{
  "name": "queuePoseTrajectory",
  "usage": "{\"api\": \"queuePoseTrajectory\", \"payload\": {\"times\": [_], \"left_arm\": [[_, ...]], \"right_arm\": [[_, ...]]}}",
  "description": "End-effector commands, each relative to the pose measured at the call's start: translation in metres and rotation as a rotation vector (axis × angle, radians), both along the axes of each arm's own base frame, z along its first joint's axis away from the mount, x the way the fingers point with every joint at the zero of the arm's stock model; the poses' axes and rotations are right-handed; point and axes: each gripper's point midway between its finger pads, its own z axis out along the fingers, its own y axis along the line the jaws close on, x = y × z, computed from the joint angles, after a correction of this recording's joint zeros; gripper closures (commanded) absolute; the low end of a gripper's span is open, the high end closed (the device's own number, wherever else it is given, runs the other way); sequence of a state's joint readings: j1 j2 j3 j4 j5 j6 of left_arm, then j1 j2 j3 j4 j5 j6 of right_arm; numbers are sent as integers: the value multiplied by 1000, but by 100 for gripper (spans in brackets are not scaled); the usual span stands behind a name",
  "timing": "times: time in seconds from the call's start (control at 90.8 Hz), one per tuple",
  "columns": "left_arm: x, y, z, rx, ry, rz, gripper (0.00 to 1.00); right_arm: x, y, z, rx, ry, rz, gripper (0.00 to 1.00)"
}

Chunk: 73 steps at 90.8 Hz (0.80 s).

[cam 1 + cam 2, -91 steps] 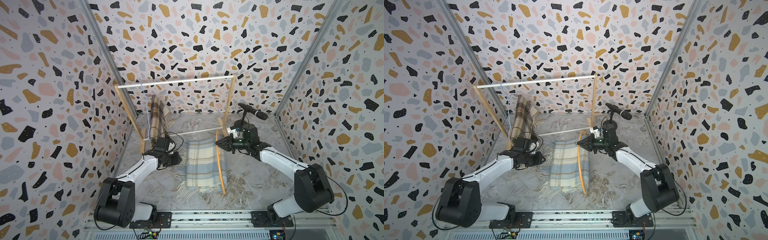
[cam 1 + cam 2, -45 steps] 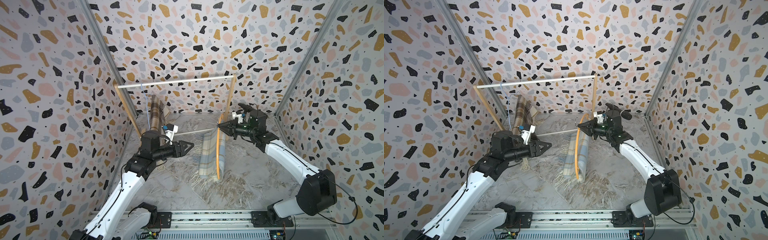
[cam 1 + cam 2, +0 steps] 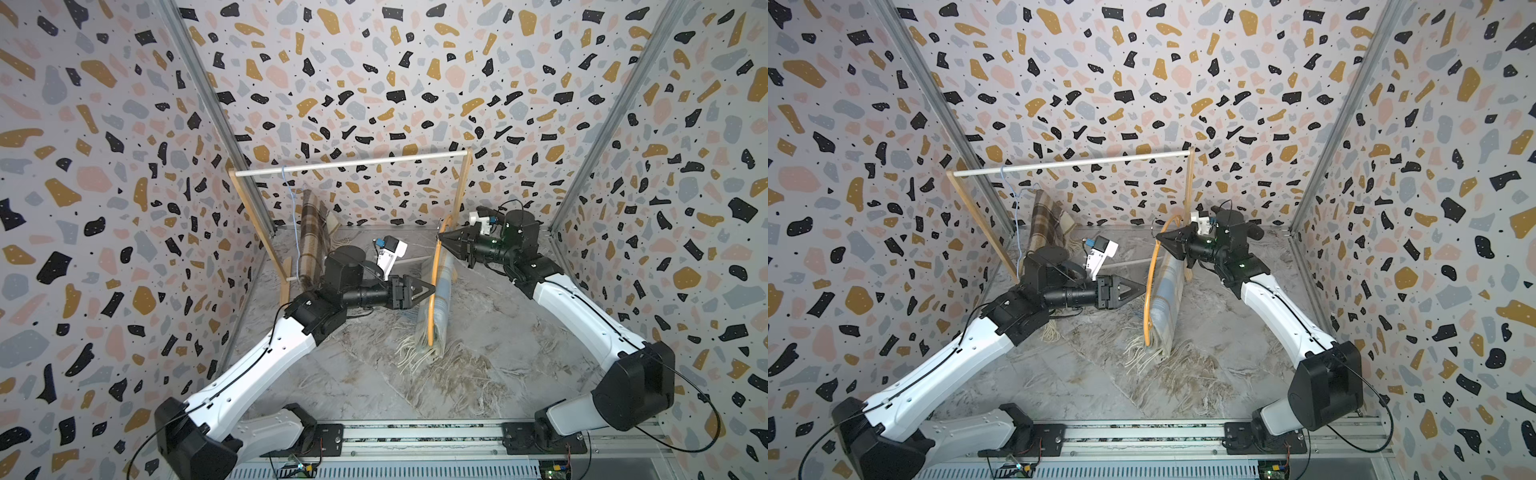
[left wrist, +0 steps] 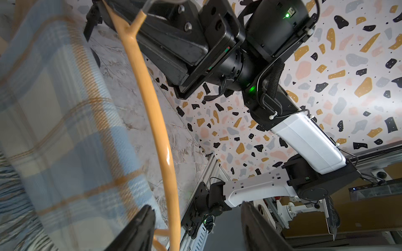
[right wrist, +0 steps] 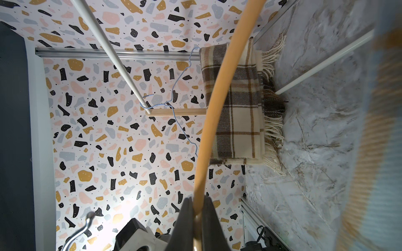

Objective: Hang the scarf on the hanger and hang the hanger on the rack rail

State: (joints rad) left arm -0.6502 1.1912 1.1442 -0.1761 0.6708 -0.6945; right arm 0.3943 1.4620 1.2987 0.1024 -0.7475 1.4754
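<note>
An orange hanger stands upright above the floor in both top views, with a blue plaid scarf draped over it and fringe trailing on the floor. My right gripper is shut on the hanger's top; in the right wrist view the fingers pinch the orange hanger. My left gripper is open at the hanger's side. In the left wrist view the hanger passes between the spread jaws of the left gripper, unclamped, beside the scarf.
A wooden rack with a white rail stands at the back. A brown plaid scarf hangs from a blue wire hanger at its left end. The rack's right post is just behind the right gripper. Patterned walls close three sides.
The right arm lifted the hanger off the floor, so the flat scarf now hangs from it. The left gripper opened, rose and moved right to the hanger.
</note>
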Motion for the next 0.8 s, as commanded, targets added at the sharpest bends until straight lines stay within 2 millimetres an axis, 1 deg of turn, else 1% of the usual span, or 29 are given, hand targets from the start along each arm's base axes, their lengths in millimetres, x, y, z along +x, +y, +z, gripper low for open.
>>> {"api": "queuePoseTrajectory", "payload": {"times": [0.0,0.099,0.143,0.286,0.385,0.451,0.507,0.562,0.661,0.727,0.793], "left_arm": [[3,-16,26,-55,-86,-25,38],[4,-30,24,-64,-76,-50,45],[6,-33,24,-64,-72,-53,49],[7,-36,28,-86,-64,-56,71],[7,-35,37,-112,-60,-47,88],[7,-33,44,-137,-53,-34,95],[7,-31,50,-152,-48,-17,100],[8,-28,56,-165,-53,5,100],[9,-21,68,-180,-77,46,100],[11,-18,74,-187,-88,69,100],[12,-14,82,-196,-102,88,100]], "right_arm": [[-10,-6,59,86,-146,-9,100],[-11,-5,61,103,-145,-3,100],[-11,-5,63,114,-147,-1,100],[-14,-6,65,101,-179,2,100],[-15,-9,61,64,-194,-11,100],[-17,-11,61,36,-225,-17,100],[-20,-13,59,-3,-248,-19,100],[-23,-16,62,-43,-291,-21,92],[-31,-24,56,-167,-358,-24,77],[-38,-34,50,-278,-406,-33,67],[-46,-45,50,-372,-482,-53,56]]}}
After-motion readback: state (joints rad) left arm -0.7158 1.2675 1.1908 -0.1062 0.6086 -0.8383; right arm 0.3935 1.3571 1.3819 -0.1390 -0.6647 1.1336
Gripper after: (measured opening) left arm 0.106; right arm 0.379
